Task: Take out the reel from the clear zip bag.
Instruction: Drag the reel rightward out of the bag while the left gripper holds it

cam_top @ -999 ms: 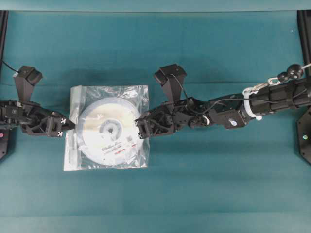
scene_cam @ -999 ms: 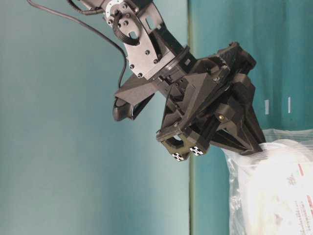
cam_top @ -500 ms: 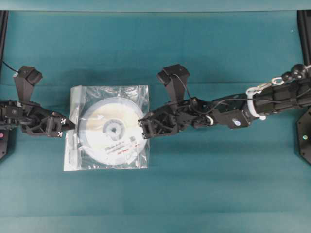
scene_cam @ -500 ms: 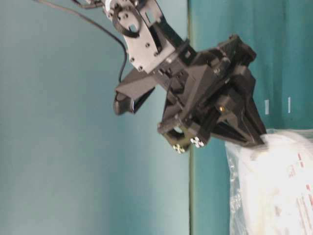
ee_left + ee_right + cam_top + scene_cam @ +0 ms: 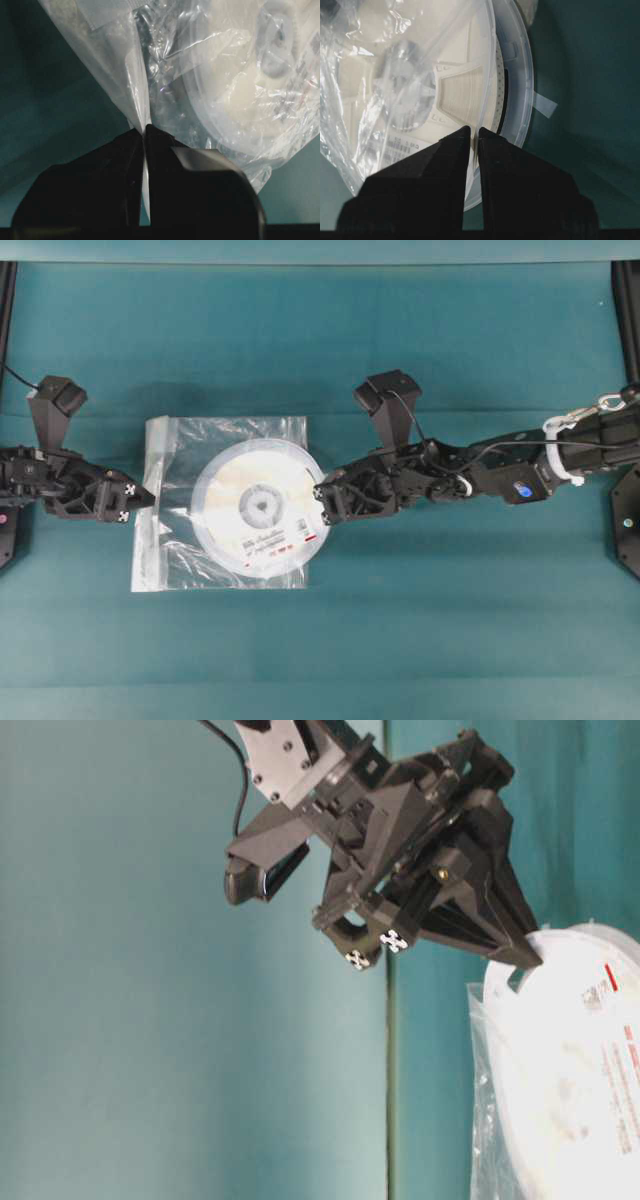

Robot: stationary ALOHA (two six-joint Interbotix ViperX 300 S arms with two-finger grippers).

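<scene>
Sliding rightward since a second ago, the reel (image 5: 262, 507) now pokes past the clear zip bag (image 5: 170, 540)'s right edge, its rim clamped between the right gripper (image 5: 322, 504)'s fingers. The left gripper (image 5: 135, 502) stays pinched shut on the bag's left edge, anchoring it. Extraction looks only just begun; next calls for a steady pull rightward. All rests on a teal cloth table (image 5: 420, 640).

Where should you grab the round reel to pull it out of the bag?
By its thin rim on the right, where the reel pokes out of the bag. The right gripper already pinches that bare edge, coming in slanted downward from the right, while the left gripper holds the bag's far side.
</scene>
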